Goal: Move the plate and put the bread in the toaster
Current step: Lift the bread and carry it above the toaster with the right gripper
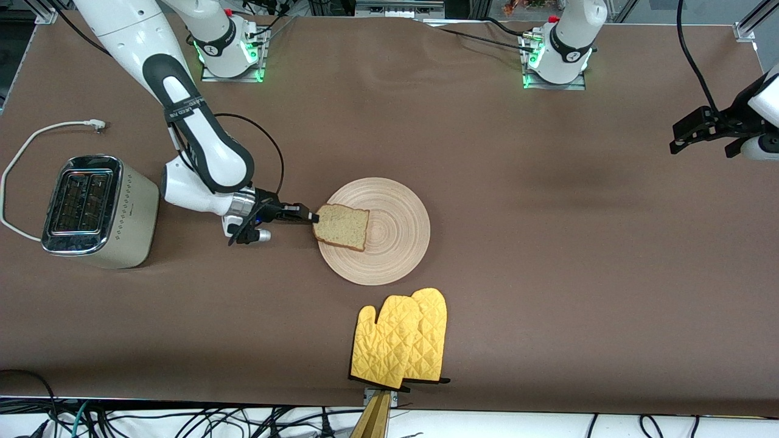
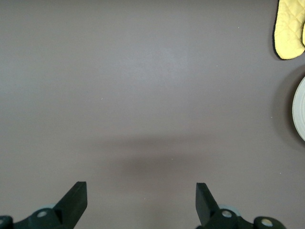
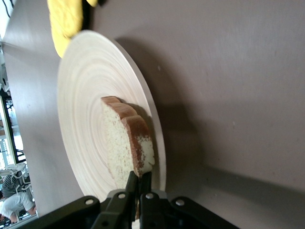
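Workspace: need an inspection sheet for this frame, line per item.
Surface: brown table, flat, nothing spilled.
Plate: round wooden plate mid-table.
Bread: one slice, gripped at its edge toward the toaster, over that side of the plate.
Toaster: cream toaster at the right arm's end of the table, slots visible from above.
Clutter: yellow oven mitts, nearer the front camera than the plate.
Grippers: right gripper, jaws shut on the bread's crust; left gripper, jaws open, waiting over bare table at the left arm's end.
Cables: white toaster cord loose on the table, unplugged.
Surroundings: cable bundles below the table's near edge.
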Available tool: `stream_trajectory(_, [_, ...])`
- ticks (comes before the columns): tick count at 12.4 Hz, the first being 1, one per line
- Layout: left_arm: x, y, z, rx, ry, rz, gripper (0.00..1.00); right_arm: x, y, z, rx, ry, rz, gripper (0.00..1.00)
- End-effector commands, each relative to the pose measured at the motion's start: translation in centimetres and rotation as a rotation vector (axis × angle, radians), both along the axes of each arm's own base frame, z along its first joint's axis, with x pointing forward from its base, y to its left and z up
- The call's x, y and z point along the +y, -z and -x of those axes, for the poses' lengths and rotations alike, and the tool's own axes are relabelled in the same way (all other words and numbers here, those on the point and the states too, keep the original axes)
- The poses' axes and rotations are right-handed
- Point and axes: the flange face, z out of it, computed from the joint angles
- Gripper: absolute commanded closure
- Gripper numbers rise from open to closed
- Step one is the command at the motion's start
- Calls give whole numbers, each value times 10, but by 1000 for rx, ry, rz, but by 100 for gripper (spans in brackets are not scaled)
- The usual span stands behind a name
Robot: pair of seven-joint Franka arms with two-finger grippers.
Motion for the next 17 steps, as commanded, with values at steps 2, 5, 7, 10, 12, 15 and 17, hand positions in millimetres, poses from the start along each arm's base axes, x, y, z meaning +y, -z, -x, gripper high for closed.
stream_trajectory(2, [-4,-6,-3,2,-10,0,0,-24,-42,-13,-15,16,22,100])
stream_trajectory(5, [-2,-2,-4,10,-14,-1,0,-43,-80,-40,-49,-149,234,100])
stream_trajectory(7, [-5,-4,-4,4,-8,-2,0,-84,-105,-59,-31,-217,317,100])
stream_trajectory(10, [-12,-9,-5,-7,4,-2,0,-138,-148,-77,51,-270,457,100])
stream_trajectory(12, [-12,-10,-5,-10,6,-2,0,-164,-178,-80,118,-315,599,100])
stream_trajectory(15, [-12,-10,-5,-10,4,-1,0,-202,-221,-81,207,-304,738,100])
stream_trajectory(17, [-12,-10,-5,-10,4,-1,0,-243,-242,-72,279,-252,772,100])
